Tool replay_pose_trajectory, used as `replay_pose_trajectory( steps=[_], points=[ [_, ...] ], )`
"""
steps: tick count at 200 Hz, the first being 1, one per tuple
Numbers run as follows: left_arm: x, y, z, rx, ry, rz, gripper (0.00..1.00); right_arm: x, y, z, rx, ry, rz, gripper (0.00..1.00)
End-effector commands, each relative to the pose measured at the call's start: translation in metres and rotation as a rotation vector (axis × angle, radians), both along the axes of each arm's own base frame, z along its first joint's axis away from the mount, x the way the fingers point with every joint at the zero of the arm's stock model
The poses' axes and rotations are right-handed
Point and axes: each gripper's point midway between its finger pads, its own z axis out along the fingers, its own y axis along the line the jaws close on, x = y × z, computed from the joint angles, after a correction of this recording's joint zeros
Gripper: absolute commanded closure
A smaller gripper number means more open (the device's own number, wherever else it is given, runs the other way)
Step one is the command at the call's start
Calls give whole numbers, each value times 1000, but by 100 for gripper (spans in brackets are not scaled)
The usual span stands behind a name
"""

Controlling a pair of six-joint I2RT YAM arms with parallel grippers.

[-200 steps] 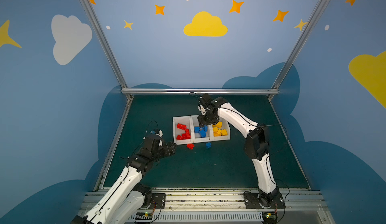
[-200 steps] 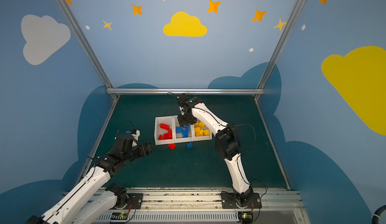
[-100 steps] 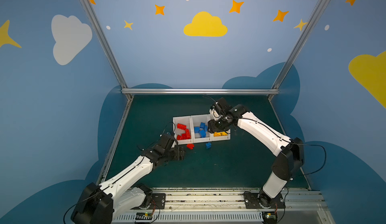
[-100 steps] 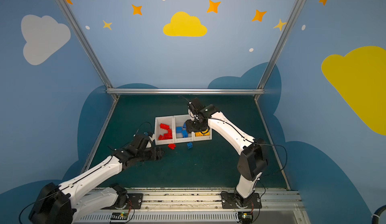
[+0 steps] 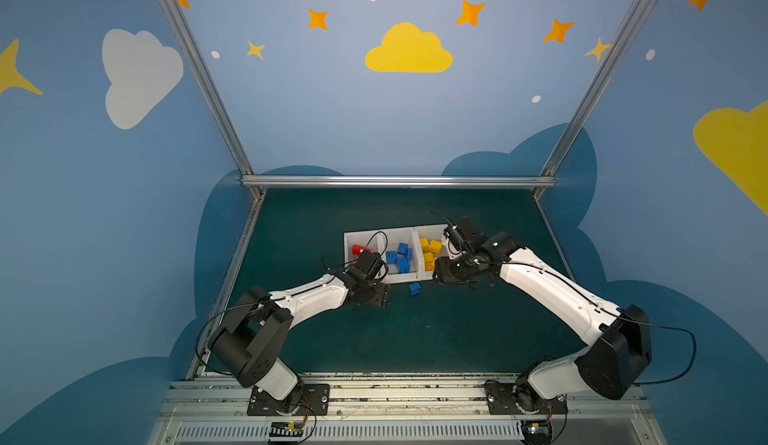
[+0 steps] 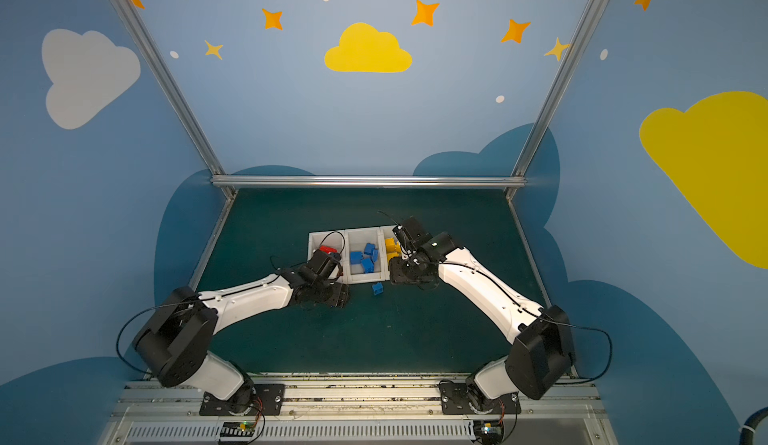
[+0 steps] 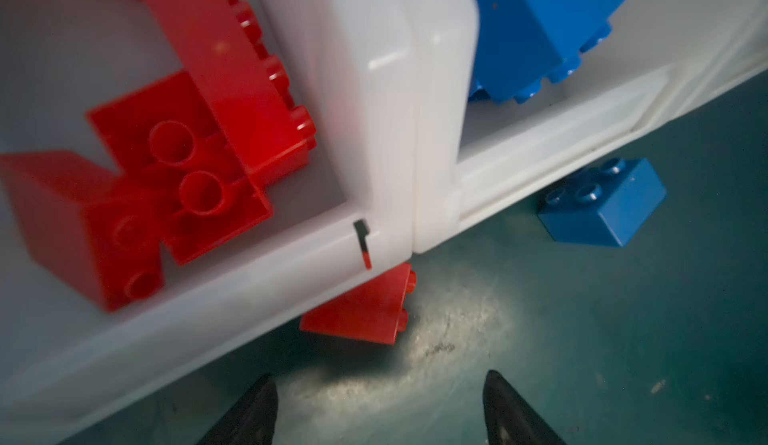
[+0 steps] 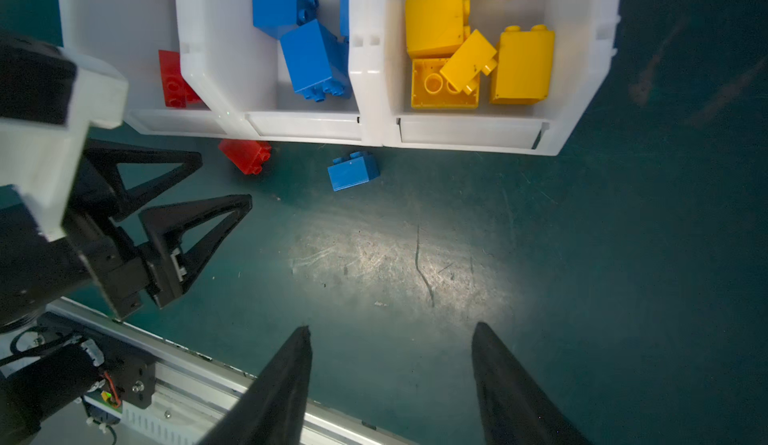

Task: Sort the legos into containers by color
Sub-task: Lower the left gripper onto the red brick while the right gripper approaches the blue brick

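**Top views.** The bin row (image 5: 399, 281), three white bins side by side, stands on the worktop (image 5: 415, 339). The loose blue brick (image 5: 414, 288) lies just in front of the row's front wall, as both top views show. The left tool (image 5: 380, 297) sits before the row's red end and the right tool (image 5: 439, 274) at the front of its yellow end. The blue brick lies between them. The left arm (image 5: 307, 297) covers the worktop before the red end.

**Left wrist view.** The left tool (image 7: 379, 380) has its jaws apart with nothing between them. The loose red brick (image 7: 365, 310) lies straight ahead of the gap. It rests on its side and appears partly tucked under the row's front lip where the red bin (image 7: 249, 272) meets the blue bin (image 7: 561, 131). The overhanging lip is likely to crowd a grasp from above.

**Right wrist view.** The right tool (image 8: 390, 330) also has its jaws apart and empty, well back from the row. The left tool is the nearer one to the red brick. The blue brick lies on its side, its long axis roughly parallel to the row's front wall, before the blue bin near the yellow bin (image 8: 469, 131).

**Contents.**
- The red bin shows only red bricks (image 7: 199, 131).
- The blue bin shows only blue bricks (image 8: 311, 56).
- The yellow bin shows only yellow bricks (image 8: 523, 65).
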Motion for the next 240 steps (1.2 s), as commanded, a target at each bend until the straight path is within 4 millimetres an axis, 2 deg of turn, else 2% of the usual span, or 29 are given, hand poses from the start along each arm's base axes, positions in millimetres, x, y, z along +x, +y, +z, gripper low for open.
replay_pose_trajectory(
  steps=[1,41,89,132,170,213,240],
  points=[
    [8,0,-2,56,-3,-26,24,-2,-10,2,3,-18,-48,38],
    [16,3,-10,112,-2,-23,26,-6,-19,2,10,-23,-73,38],
    [20,1,-18,133,3,-40,27,-6,-18,1,19,-16,-80,38],
    [23,-2,-22,141,1,-64,39,-6,-18,0,19,-11,-85,38],
    [16,-2,-30,137,17,-80,58,-6,-19,-2,19,-12,-97,38],
    [7,0,-27,131,27,-81,62,-6,-17,-2,21,-4,-88,38],
    [-4,1,-13,93,19,-75,63,-6,-18,-1,15,-5,-85,38]
  ],
)
